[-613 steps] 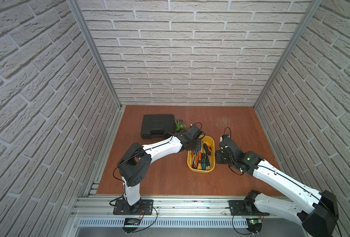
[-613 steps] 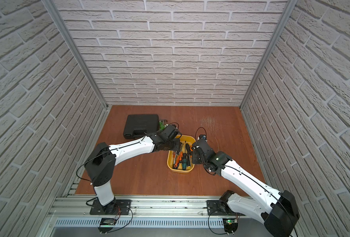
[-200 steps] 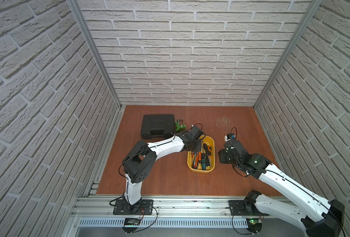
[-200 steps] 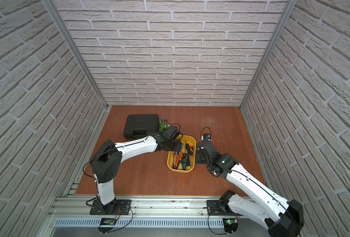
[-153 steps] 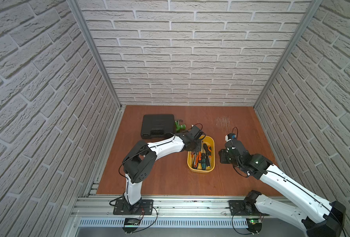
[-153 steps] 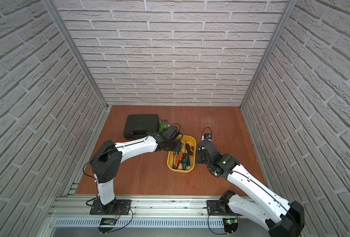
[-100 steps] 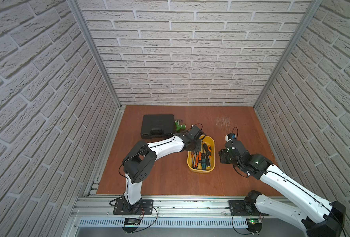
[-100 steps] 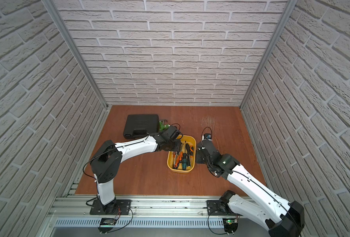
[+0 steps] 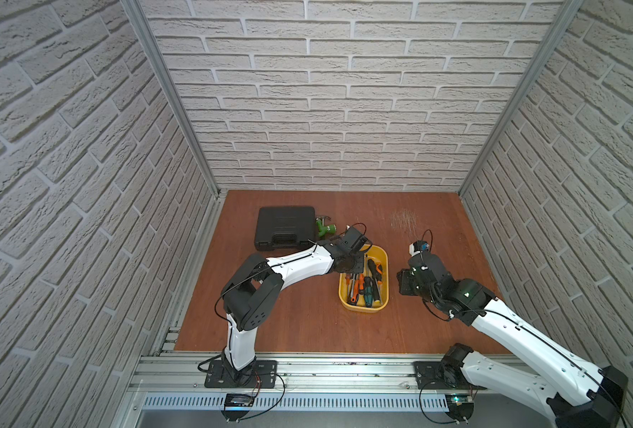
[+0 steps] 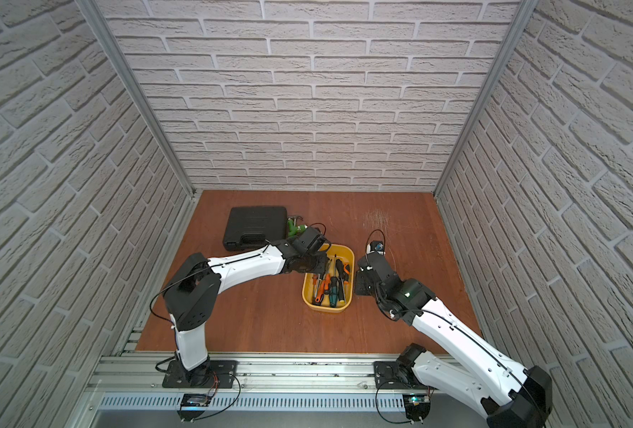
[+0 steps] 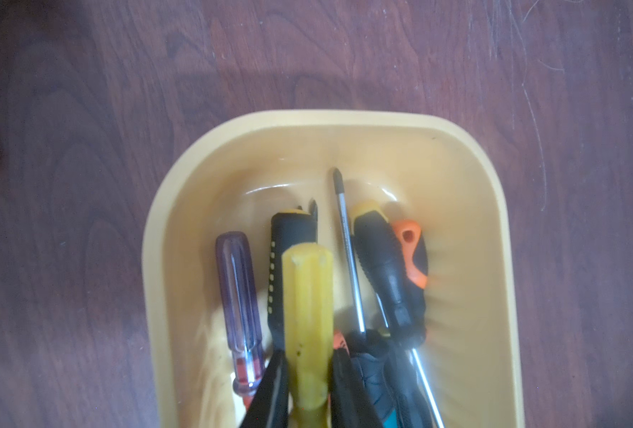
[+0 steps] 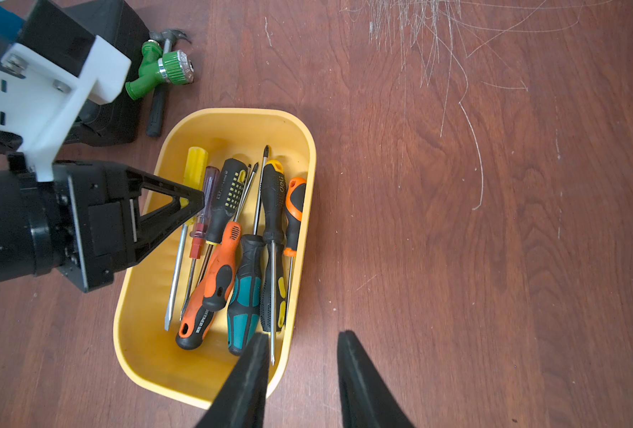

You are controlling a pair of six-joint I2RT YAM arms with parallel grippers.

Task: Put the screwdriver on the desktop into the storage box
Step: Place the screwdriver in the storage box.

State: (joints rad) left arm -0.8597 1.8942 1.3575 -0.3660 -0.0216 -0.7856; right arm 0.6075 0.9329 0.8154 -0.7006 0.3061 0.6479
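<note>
The left jaws pinch the faceted yellow screwdriver (image 11: 308,315) handle at the 11 o'clock corner of the glossy round-cornered storage box (image 12: 148,333); the right jaws stand spread, empty, at 3 o'clock over the grained bench (image 12: 456,259)

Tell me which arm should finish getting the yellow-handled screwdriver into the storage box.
Left. The left fingers are shut on the yellow-handled screwdriver, already over the storage box, so it likely only needs to let go. The right fingers stand open and empty beside the box.
</note>
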